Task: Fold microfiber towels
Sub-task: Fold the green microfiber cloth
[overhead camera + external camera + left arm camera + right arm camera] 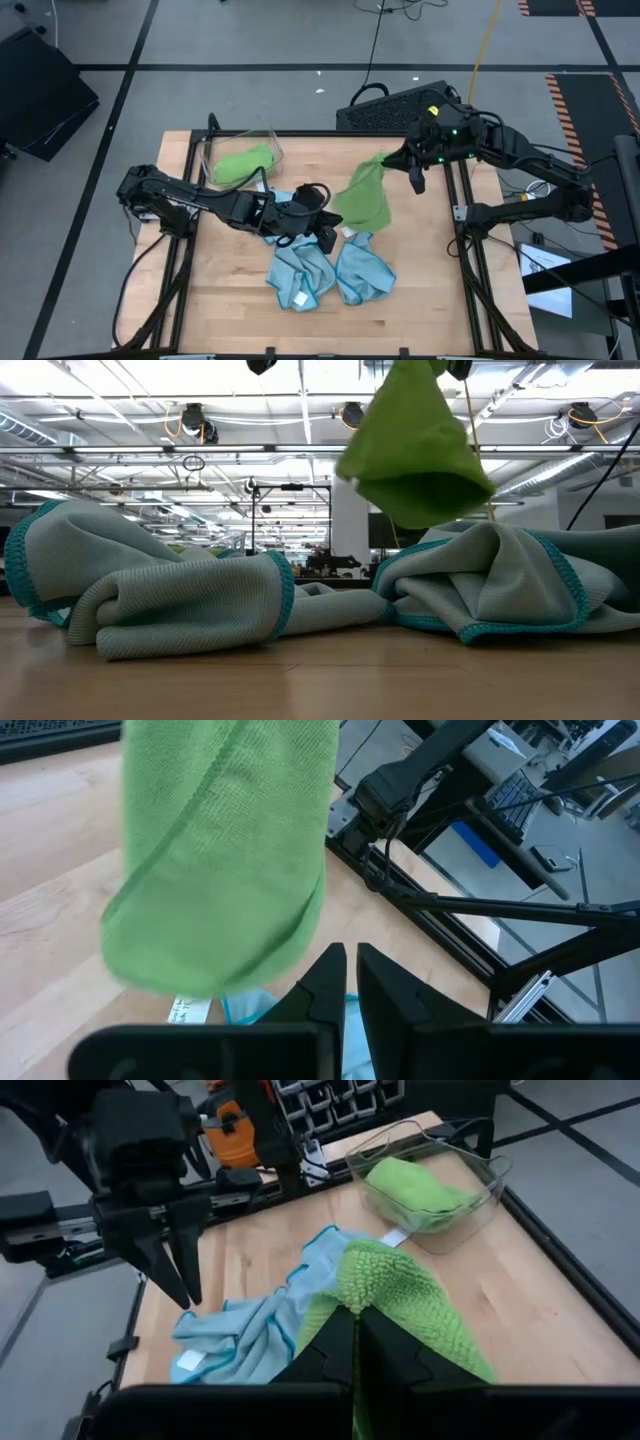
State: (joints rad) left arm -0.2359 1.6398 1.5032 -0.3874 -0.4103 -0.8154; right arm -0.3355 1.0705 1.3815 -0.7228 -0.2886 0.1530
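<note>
Green towel (364, 196) hanging from right gripper (398, 160)

Robotics lab: framed wooden table (240, 300), open industrial ceiling (150, 420).

a green towel (215, 860) hung above the wooden table (60, 890), just ahead of the left gripper (351, 965), whose dark fingers (325, 982) stood nearly together, holding nothing. a white tag (190, 1010) and blue cloth (240, 1007) lay beneath.
</note>
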